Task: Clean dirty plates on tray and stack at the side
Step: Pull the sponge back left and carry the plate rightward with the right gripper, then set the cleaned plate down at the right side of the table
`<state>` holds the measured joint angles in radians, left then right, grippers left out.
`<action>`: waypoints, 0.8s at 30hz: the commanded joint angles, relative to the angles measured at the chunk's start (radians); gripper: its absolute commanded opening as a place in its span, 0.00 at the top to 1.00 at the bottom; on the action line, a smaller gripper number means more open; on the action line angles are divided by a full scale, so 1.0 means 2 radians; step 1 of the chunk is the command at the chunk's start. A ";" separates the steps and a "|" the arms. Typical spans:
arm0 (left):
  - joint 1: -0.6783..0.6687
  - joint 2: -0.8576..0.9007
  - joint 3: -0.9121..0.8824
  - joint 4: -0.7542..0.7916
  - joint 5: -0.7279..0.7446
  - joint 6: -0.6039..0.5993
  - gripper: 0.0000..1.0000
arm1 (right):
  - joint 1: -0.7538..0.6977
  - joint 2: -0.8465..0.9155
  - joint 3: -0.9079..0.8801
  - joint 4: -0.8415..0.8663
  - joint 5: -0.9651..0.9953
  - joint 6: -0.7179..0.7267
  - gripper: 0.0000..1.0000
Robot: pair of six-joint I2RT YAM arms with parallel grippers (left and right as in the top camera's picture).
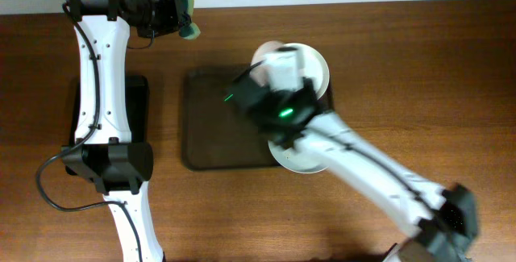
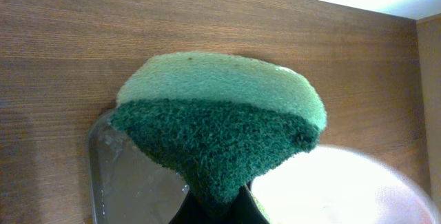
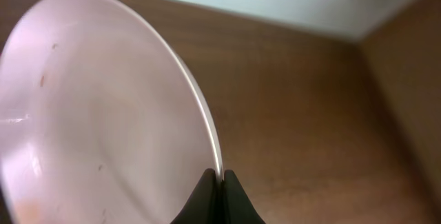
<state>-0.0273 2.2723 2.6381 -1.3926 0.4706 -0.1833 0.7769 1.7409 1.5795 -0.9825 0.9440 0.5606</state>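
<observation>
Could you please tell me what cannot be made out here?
Overhead: the white right arm covers much of both round white plates; smears and any third plate are hidden.
Left wrist: the white shape beside the green sponge is blurred.
Right wrist: the frame edge cuts off the held plate.

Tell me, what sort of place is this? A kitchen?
Likely a robot test bench, not a kitchen: a plain wooden table, the left hand shut on a green sponge, the right hand pinching a white plate by its rim, near a dark brown tray.
</observation>
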 commanded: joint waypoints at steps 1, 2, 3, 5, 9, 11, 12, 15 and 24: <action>-0.013 0.003 0.007 -0.001 -0.023 0.008 0.99 | -0.145 -0.087 0.005 -0.030 -0.228 0.014 0.96; -0.017 0.003 0.007 -0.001 -0.031 0.008 0.99 | -0.177 -0.093 0.005 -0.039 -0.257 0.014 0.96; -0.021 0.003 0.007 -0.002 -0.040 0.008 0.99 | -0.208 -0.097 0.005 -0.047 -0.282 0.010 0.96; -0.031 0.003 0.007 -0.002 -0.063 0.008 0.99 | -0.288 -0.099 0.004 -0.063 -0.336 -0.003 0.96; -0.049 0.003 0.007 -0.002 -0.089 0.008 1.00 | -0.419 -0.090 -0.023 -0.059 -0.403 -0.016 0.96; -0.054 0.003 0.007 -0.001 -0.091 0.008 0.99 | -0.465 -0.085 -0.044 -0.046 -0.414 -0.016 0.96; -0.058 0.003 0.007 0.000 -0.090 0.008 0.99 | -0.491 -0.082 -0.060 -0.035 -0.419 -0.016 0.96; -0.065 0.003 0.007 0.002 -0.092 0.008 0.99 | -0.544 -0.080 -0.109 -0.001 -0.431 -0.016 0.96; -0.086 0.012 0.007 0.002 -0.096 0.008 0.99 | -0.589 -0.075 -0.247 0.127 -0.417 -0.016 0.96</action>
<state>-0.1844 2.2723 2.6381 -1.3907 0.2939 -0.1802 -0.3927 1.5860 1.1412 -0.7803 0.1028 0.5343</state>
